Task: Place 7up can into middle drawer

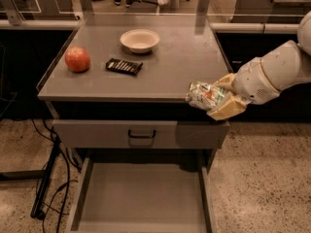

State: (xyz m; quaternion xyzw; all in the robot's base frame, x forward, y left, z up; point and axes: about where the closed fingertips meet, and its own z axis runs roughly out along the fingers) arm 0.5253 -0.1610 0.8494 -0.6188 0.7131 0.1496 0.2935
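7up can (206, 95) (just one) gripped in the hand (219, 97), one middle drawer (141, 198) open below.

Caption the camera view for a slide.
The gripper holds the 7up can at the table's front-right corner; middle drawer open below.

No text is read anywhere. Markings on the 7up can (205, 94), held in the pincer (221, 97) at the counter's (170, 67) front-right corner, seem indecipherable.

Pincer (221, 97) at desk (180, 67) front-right corner is covering the right end of the 7up can (204, 93). Bottom edge is cropping the middle drawer (141, 193); right edge is cutting the arm (279, 72).
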